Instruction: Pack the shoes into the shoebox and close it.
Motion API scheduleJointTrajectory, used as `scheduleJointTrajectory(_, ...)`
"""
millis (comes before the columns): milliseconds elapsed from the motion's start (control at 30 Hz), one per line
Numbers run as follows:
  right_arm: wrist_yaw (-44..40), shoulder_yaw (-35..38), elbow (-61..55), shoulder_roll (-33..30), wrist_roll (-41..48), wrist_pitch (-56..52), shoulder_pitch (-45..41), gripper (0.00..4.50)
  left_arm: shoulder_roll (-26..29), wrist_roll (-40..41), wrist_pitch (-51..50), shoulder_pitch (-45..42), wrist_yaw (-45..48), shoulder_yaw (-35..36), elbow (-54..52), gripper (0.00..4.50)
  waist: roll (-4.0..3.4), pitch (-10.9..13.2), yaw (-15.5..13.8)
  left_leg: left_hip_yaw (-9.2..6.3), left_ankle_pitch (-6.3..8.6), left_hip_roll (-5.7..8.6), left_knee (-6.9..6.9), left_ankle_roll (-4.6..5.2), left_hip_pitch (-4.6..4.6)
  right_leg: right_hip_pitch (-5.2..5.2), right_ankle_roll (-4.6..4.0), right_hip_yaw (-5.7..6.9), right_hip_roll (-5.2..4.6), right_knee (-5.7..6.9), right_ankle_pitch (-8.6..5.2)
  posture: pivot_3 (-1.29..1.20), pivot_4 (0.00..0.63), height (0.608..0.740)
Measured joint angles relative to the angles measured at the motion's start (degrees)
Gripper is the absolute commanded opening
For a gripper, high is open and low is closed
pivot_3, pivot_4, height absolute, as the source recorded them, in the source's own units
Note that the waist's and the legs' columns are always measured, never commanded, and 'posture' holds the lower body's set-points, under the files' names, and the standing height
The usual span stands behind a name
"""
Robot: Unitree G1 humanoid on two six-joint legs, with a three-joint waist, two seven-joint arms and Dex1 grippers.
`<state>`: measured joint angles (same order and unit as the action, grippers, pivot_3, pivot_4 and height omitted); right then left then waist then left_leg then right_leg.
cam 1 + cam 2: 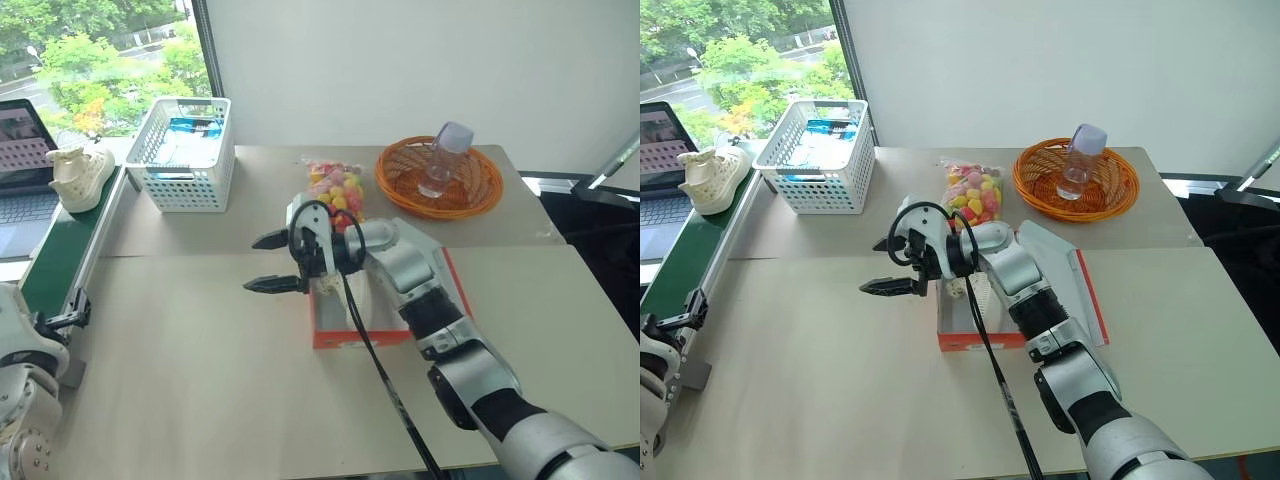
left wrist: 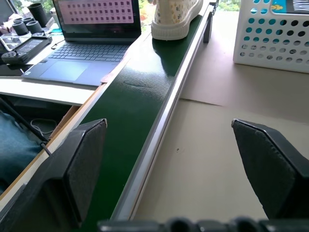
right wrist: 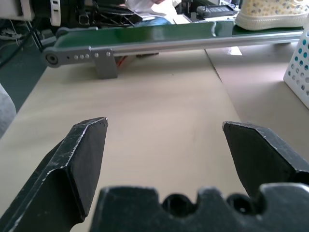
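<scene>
Gaping wide and empty, the right pincer [image 1: 270, 262] hovers beside the shoebox [image 1: 345, 335]; the left pincer [image 2: 169, 169] likewise spread.

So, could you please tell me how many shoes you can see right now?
2: a shoe on the green conveyor belt and another in the shoebox. The right arm covers much of the open shoebox, so the one inside is partly hidden.

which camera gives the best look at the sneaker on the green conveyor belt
The left eye view: the whole sneaker stands side-on at the belt's far end. The right eye view shows much the same. The left wrist view crops its upper part; the right wrist view catches its sole and lower side.
</scene>
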<state>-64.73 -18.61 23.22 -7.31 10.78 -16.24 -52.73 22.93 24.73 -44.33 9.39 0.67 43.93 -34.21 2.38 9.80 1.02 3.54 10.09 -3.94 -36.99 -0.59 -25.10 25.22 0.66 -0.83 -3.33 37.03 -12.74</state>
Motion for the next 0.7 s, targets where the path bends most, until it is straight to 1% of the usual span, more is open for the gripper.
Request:
scheduleJointTrajectory(167, 0.7, -0.2, -0.1, 0.0, -0.6, 0.1, 0.0, 4.5, 0.1, -0.6, 4.7, 0.7, 2.4, 0.2, 4.0, 4.43, 0.0, 0.0, 0.1, 0.02, 0.0, 0.0, 0.0, 0.0, 0.01, 0.01, -0.01, 0.0, -0.01, 0.0, -0.01, 0.0, 0.15, 0.74)
scheduleJointTrajectory(267, 0.4, -0.8, -0.9, -0.3, -0.7, 0.1, 0.3, 4.5, 1.1, -1.7, 6.7, 1.1, 3.3, 0.3, 7.5, 4.43, 0.0, 0.0, 0.1, 0.02, 0.0, -0.01, 0.01, 0.0, 0.01, 0.02, -0.02, 0.01, -0.01, 0.0, -0.01, 0.0, 0.15, 0.74)
scheduleJointTrajectory(433, -0.7, -1.6, -3.0, -1.1, -1.0, 0.0, 1.7, 4.5, 5.0, -2.3, 8.8, 0.4, 5.1, 2.4, 13.5, 4.43, 0.0, 0.0, 0.1, 0.02, 0.0, -0.01, 0.01, -0.01, 0.01, 0.03, -0.03, 0.04, -0.04, 0.01, -0.02, 0.0, 0.15, 0.74)
scheduleJointTrajectory(567, -0.4, -1.6, -5.0, -1.8, -1.0, -0.6, 1.8, 4.5, 11.9, -1.9, 9.4, -0.5, 10.9, 3.9, 22.7, 4.43, 0.0, 0.0, 0.1, 0.04, 0.01, -0.03, 0.03, -0.01, 0.01, 0.08, -0.08, 0.09, -0.05, 0.03, -0.05, 0.0, 0.15, 0.74)
scheduleJointTrajectory(700, -0.4, -1.6, -7.6, -2.7, -0.9, -1.9, 2.0, 4.5, 13.1, -1.7, 9.5, -2.0, 13.5, 3.9, 26.9, 4.43, 0.01, 0.0, 0.0, 0.05, 0.02, -0.04, 0.06, -0.03, 0.01, 0.08, -0.08, 0.1, -0.09, 0.0, -0.05, 0.0, 0.15, 0.74)
